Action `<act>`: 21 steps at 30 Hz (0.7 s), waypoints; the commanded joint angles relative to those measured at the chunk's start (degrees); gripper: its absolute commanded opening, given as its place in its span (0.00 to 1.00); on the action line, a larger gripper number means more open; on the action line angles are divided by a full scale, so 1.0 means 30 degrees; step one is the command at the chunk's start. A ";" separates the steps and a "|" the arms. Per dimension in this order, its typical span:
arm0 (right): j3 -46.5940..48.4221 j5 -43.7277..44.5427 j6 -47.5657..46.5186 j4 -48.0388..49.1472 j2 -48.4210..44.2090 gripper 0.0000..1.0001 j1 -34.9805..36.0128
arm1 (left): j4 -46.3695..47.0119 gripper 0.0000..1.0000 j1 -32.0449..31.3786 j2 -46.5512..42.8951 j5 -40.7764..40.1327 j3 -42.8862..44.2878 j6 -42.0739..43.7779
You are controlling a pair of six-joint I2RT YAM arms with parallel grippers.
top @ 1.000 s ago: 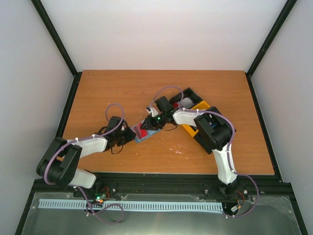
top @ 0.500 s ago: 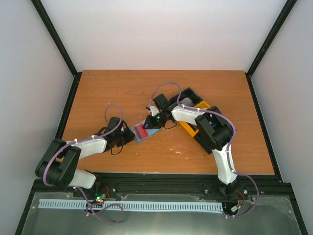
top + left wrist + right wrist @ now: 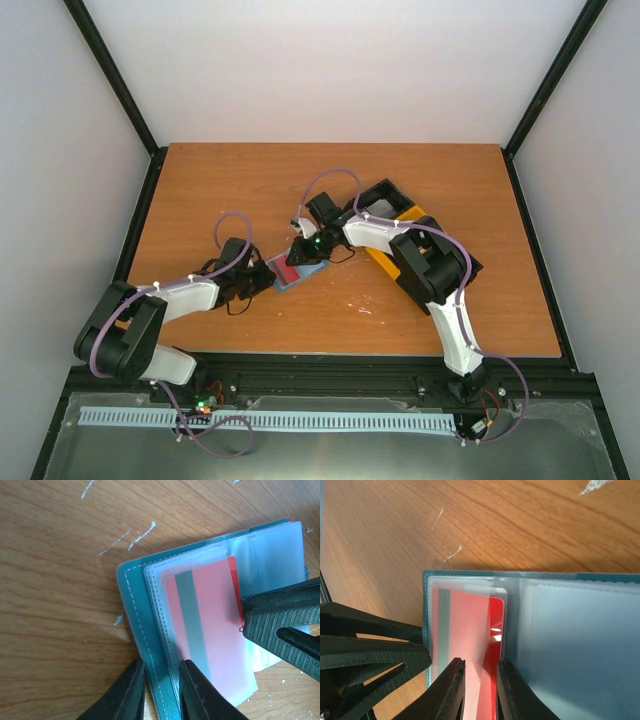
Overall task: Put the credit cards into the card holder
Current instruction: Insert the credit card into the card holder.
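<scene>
Red card (image 3: 210, 625) deeper inside card holder (image 3: 132, 622)

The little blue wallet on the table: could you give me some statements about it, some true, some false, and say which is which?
1. The card holder lies open on the wooden table. True.
2. The card at its pocket is blue. False: it is a red card.
3. The left pincer has a finger on either side of the card holder's stitched edge. True.
4. The card holder sits inside the black-and-yellow tray. False: the tray stands apart, to the right.
5. Only one pincer is at the card holder. False: the right pincer is at the red card's exposed end.
6. Part of the red card lies under a clear pocket. True.
</scene>
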 commanded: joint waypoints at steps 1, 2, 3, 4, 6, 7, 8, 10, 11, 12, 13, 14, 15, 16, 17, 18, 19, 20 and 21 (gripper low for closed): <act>0.0550 -0.1048 -0.0453 -0.0143 0.0271 0.19 0.0294 | -0.0808 0.22 -0.0008 0.0390 -0.0096 0.0360 0.0373; 0.0563 -0.1343 -0.0452 0.0083 0.0266 0.19 0.0294 | -0.0782 0.21 -0.0008 0.0423 -0.0061 0.0360 0.0395; 0.0559 -0.1676 -0.0430 0.0252 0.0291 0.19 0.0294 | -0.0765 0.21 -0.0008 0.0456 -0.0042 0.0345 0.0405; 0.0610 -0.1996 -0.0423 0.0365 0.0335 0.20 0.0294 | -0.0773 0.22 -0.0008 0.0460 -0.0032 0.0351 0.0447; 0.0756 -0.2362 -0.0399 0.0419 0.0480 0.20 0.0294 | -0.0748 0.22 -0.0001 0.0479 -0.0023 0.0352 0.0457; 0.0821 -0.2393 -0.0427 0.0356 0.0549 0.21 0.0294 | -0.0746 0.22 -0.0007 0.0489 -0.0023 0.0377 0.0468; 0.0936 -0.2382 -0.0500 0.0275 0.0630 0.21 0.0294 | -0.0716 0.22 -0.0008 0.0483 -0.0015 0.0380 0.0488; 0.1111 -0.1971 -0.0639 0.0005 0.0676 0.22 0.0280 | -0.0744 0.22 -0.0008 0.0444 -0.0044 0.0374 0.0450; 0.1144 -0.1615 -0.0680 -0.0058 0.0588 0.22 0.0278 | -0.0716 0.22 -0.0008 0.0385 -0.0051 0.0373 0.0431; 0.1166 -0.1245 -0.0714 -0.0113 0.0456 0.22 0.0279 | -0.0756 0.22 -0.0008 0.0297 -0.0114 0.0362 0.0381; 0.1169 -0.0671 -0.0737 -0.0201 0.0256 0.22 0.0267 | -0.0813 0.23 0.0006 0.0162 -0.0195 0.0338 0.0301; 0.1137 -0.0292 -0.0784 -0.0223 -0.0010 0.23 0.0265 | -0.0882 0.24 -0.0006 -0.0034 -0.0322 0.0306 0.0222; 0.1070 0.0136 -0.0841 -0.0262 -0.0348 0.23 0.0261 | -0.0975 0.26 -0.0008 -0.0238 -0.0507 0.0254 0.0102; 0.0956 0.0666 -0.0870 -0.0304 -0.0863 0.24 0.0265 | -0.1100 0.29 -0.0008 -0.0531 -0.0709 0.0182 -0.0045; 0.0788 0.1142 -0.0947 -0.0313 -0.1333 0.25 0.0265 | -0.1229 0.33 -0.0008 -0.0842 -0.0925 0.0103 -0.0239; 0.0558 0.1740 -0.1041 -0.0299 -0.1780 0.26 0.0243 | -0.1307 0.38 -0.0008 -0.1119 -0.1128 0.0031 -0.0388; 0.0295 0.2426 -0.1100 -0.0305 -0.2239 0.28 0.0240 | -0.1431 0.44 -0.0008 -0.1374 -0.1289 -0.0051 -0.0579; -0.0020 0.3274 -0.1166 -0.0313 -0.2703 0.30 0.0222 | -0.1494 0.51 -0.0008 -0.1585 -0.1404 -0.0124 -0.0716; -0.0363 0.4116 -0.1209 -0.0299 -0.3068 0.32 0.0172 | -0.1531 0.59 0.0006 -0.1729 -0.1455 -0.0199 -0.0850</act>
